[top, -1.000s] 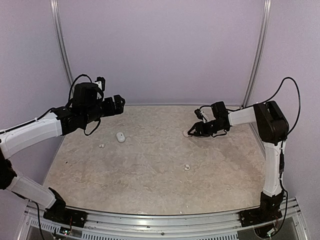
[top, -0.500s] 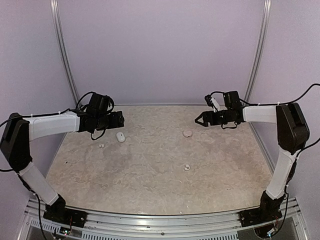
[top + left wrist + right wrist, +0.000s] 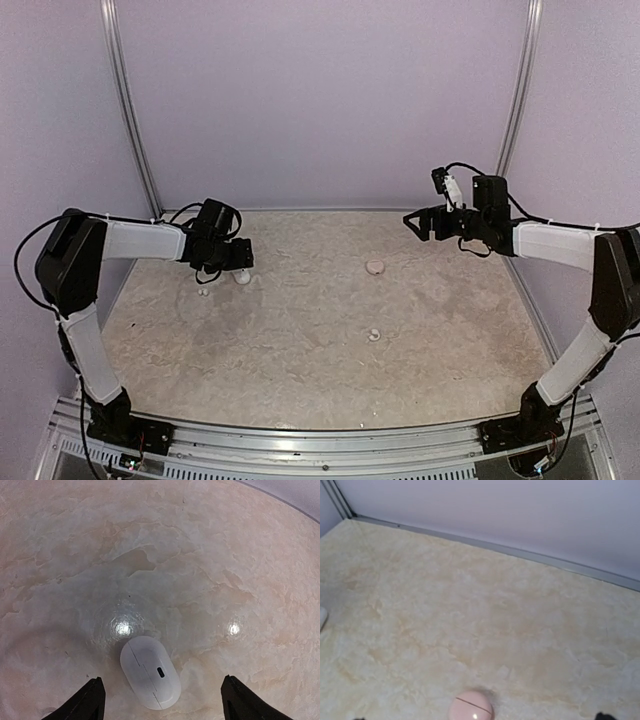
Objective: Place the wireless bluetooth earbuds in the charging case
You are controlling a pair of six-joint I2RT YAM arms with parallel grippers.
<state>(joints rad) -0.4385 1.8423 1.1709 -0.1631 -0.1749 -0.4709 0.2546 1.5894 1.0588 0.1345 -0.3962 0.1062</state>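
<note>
A white pebble-shaped charging case (image 3: 150, 672) lies shut on the table between my left gripper's open fingertips (image 3: 90, 702). In the top view my left gripper (image 3: 236, 262) sits low over this case (image 3: 242, 278). A tiny pale earbud (image 3: 203, 292) lies just left of it. Another earbud (image 3: 374, 335) lies mid-table. A pink round case (image 3: 375, 267) lies shut at centre right and also shows in the right wrist view (image 3: 471, 707). My right gripper (image 3: 414, 224) is open and empty, raised behind and to the right of the pink case.
The back wall's metal rail (image 3: 495, 548) runs along the table's far edge. Side walls with upright rails (image 3: 130, 110) close in both sides. The white case shows at the left edge of the right wrist view (image 3: 322, 617).
My left gripper has come down onto the white case. My right gripper has lifted off the pink case and drawn back to the right.
</note>
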